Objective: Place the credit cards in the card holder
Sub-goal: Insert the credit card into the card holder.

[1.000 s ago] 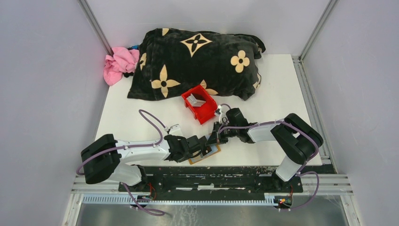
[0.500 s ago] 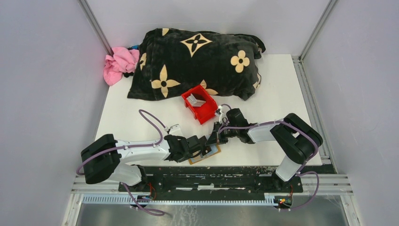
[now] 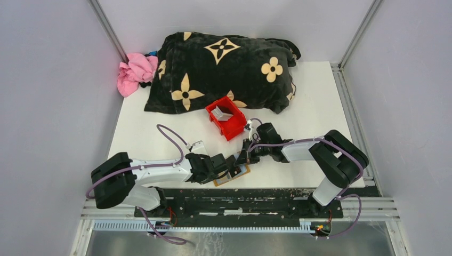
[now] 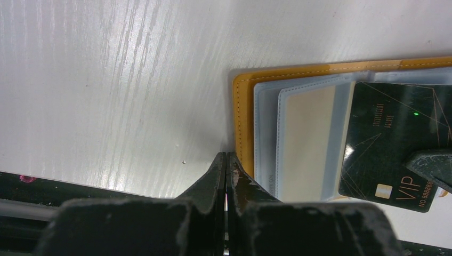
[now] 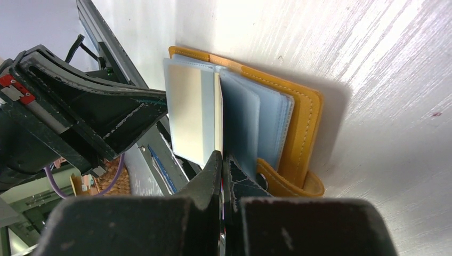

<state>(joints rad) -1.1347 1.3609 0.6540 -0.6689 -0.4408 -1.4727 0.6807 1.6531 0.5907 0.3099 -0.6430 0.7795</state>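
top external: fixed high behind the arm bases (image 3: 234, 205), looks down over the whole counter (image 3: 320, 101), far | left wrist: very close, low at the near edge, faces the card holder (image 4: 242, 122) | right wrist: very close, faces it from the opposite side | shared: card holder, all three views

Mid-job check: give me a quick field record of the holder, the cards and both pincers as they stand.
card holder: open at the table's near edge, clear pockets fanned
dark VIP card: across the pockets, one corner past the holder's edge; whether it is inside a pocket is unclear
left pincer: shut, empty, tips at the holder's stitched edge
right pincer: shut on the dark VIP card
red bin: behind the holder, pale cards inside
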